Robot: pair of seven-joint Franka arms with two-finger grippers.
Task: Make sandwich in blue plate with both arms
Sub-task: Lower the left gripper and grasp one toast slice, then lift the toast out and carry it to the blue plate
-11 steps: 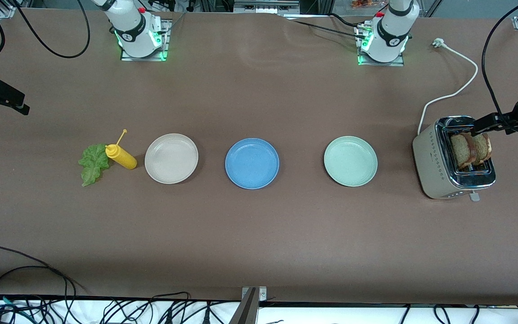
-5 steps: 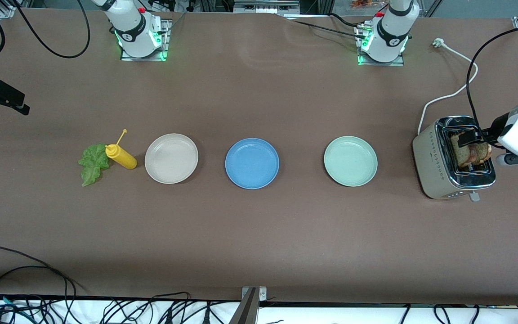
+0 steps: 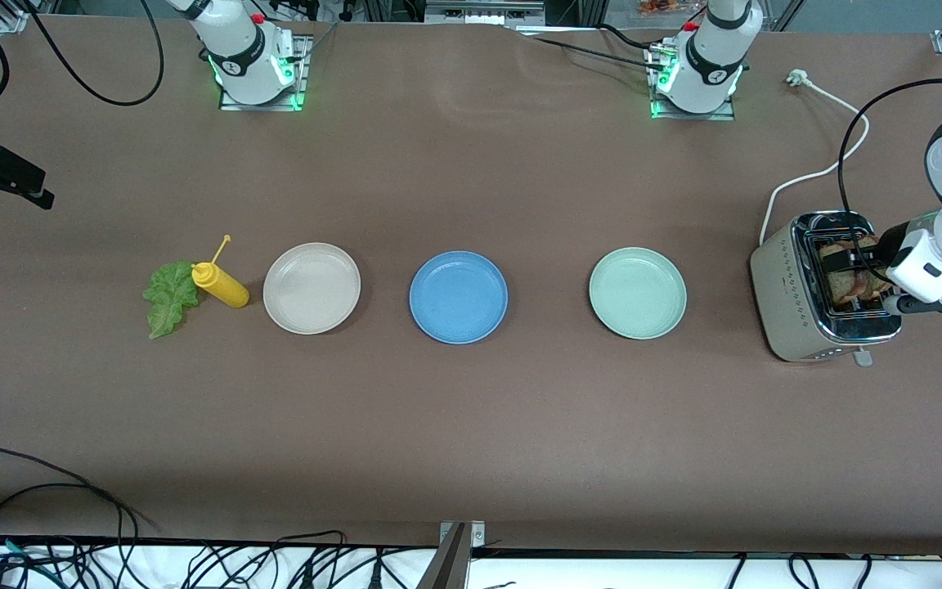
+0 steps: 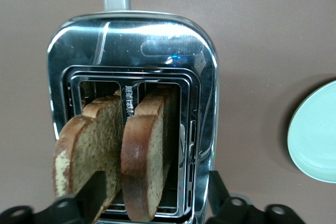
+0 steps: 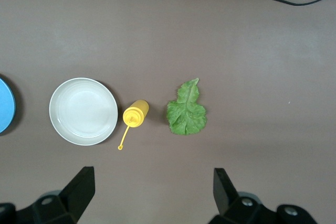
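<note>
Two brown bread slices (image 3: 844,283) stand upright in the slots of a chrome toaster (image 3: 790,298) at the left arm's end of the table. My left gripper (image 3: 857,263) points down over them, open. In the left wrist view one slice (image 4: 89,150) and the darker-crusted slice (image 4: 144,161) rise between the left gripper's (image 4: 152,198) fingers; one finger (image 4: 86,200) overlaps the first slice and the other stands by the toaster's chrome edge. The blue plate (image 3: 458,296) is bare at mid-table. The lettuce leaf (image 3: 168,298) lies flat at the right arm's end. My right gripper (image 5: 152,192) hangs open, high above it, holding nothing.
A yellow squeeze bottle (image 3: 220,285) stands beside the lettuce. A beige plate (image 3: 311,288) and a pale green plate (image 3: 637,293) flank the blue plate in one row. The toaster's white cord (image 3: 827,168) runs toward the left arm's base.
My left arm lowered its gripper over the toaster toward the bread slices, its fingers narrowing slightly. The right arm has stayed still.
</note>
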